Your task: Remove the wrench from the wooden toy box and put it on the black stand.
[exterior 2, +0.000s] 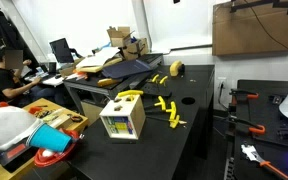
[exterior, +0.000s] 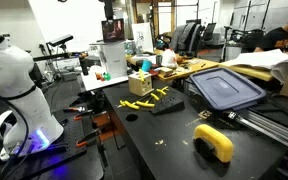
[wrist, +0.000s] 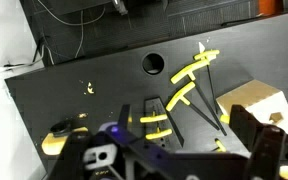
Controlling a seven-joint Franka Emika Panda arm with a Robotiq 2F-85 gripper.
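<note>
– Wrist view first: how do the fingers stand?

– Wide. The gripper (wrist: pixel 159 148) hangs above the black surface (wrist: pixel 74 85), its dark fingers (wrist: pixel 264 150) far apart with nothing between them.

– And the wooden toy box?

– The wooden toy box (wrist: pixel 256 105) sits at the right of that view, partly behind the right finger. In an exterior view (exterior 2: pixel 122 120) it stands close to the far left corner of the surface, just inside both edges.

– The wrench?

– A yellow piece lies across the top of the box and juts past its far edge. That looks like the wrench (exterior 2: pixel 132 96), though it is too small to make out the shape.

– Where is the black stand?

– The black stand (exterior: pixel 167 105) lies low and flat, to the right of the box and nearer, apart from it. Loose yellow toy tools (exterior: pixel 156 95) are scattered between and beside the two. From the wrist, some lie along the edges of the stand (wrist: pixel 189 120). I cannot tell whether they rest on it.

– Any open room?

– Yes. A bare stretch runs from the stand towards the near edge, where a yellow-and-black power tool (exterior: pixel 214 142) lies. A blue-grey bin lid (exterior: pixel 224 88) crowds the right side, near the stand. A round hole (wrist: pixel 153 63) opens in the surface just in front of the yellow tools. The white arm (exterior: pixel 9 75) stands at the far left, well apart from the box.
</note>
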